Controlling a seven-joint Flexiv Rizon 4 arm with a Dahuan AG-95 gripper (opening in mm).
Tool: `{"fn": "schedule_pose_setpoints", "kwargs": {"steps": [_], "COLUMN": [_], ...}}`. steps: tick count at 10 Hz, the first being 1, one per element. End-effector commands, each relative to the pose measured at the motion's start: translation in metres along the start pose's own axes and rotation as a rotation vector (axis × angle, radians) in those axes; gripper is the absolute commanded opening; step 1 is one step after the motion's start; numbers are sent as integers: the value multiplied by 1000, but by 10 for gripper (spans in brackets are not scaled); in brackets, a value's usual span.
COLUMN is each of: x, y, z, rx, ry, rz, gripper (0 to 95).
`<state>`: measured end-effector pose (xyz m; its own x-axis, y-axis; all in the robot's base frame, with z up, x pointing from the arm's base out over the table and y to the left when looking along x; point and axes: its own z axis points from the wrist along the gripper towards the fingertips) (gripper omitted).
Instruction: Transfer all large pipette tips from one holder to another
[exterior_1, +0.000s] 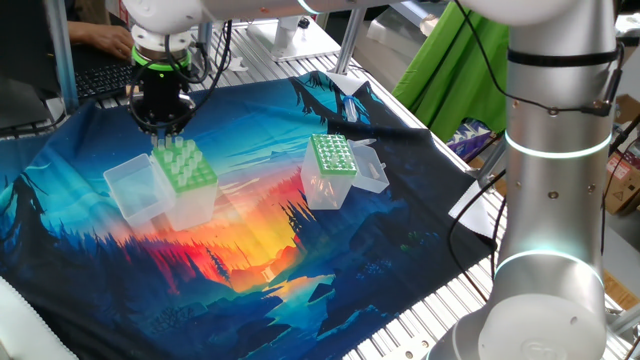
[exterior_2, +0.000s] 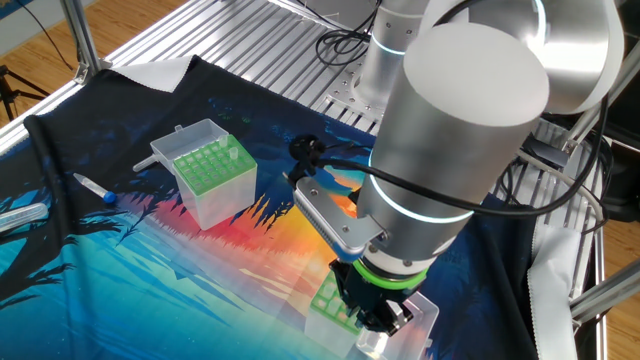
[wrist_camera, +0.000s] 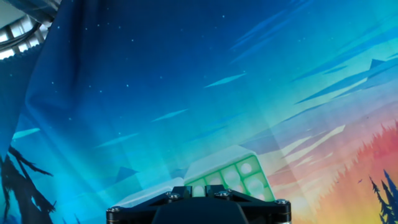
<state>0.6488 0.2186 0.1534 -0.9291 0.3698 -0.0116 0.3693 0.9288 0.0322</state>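
The holder (exterior_1: 190, 185) with the light-green, wide-holed top stands at the left of the printed cloth, and several large pipette tips (exterior_1: 176, 150) stick up out of it. My gripper (exterior_1: 163, 133) hangs straight over its far end. In the hand view the gripper (wrist_camera: 198, 189) is shut on one whitish large pipette tip (wrist_camera: 198, 191), with the wide-holed plate (wrist_camera: 239, 175) just beyond. The other fixed view shows the gripper (exterior_2: 385, 318) low over this holder (exterior_2: 328, 298). The narrower box (exterior_1: 332, 162) with the finely dotted, darker-green top stands to the right, lid open (exterior_2: 208, 172).
The holder's clear lid (exterior_1: 133, 190) lies open to its left. A small blue-capped marker (exterior_2: 95, 187) and a clear tube (exterior_2: 20, 215) lie on the cloth's edge. A person's hand (exterior_1: 105, 40) rests at a keyboard behind the table. The robot's base column (exterior_1: 555, 180) stands at the right.
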Motion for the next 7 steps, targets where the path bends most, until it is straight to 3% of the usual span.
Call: {"fn": "schedule_pose_setpoints", "kwargs": {"steps": [1,5,7], "x": [-1,-6,-8], "y": [-1,4,4], "z": [-5,-33,-54], "rx": [-1,-10,-21], "ry": [3,8,14], "rz": [0,13,14], "gripper": [0,0,0]}}
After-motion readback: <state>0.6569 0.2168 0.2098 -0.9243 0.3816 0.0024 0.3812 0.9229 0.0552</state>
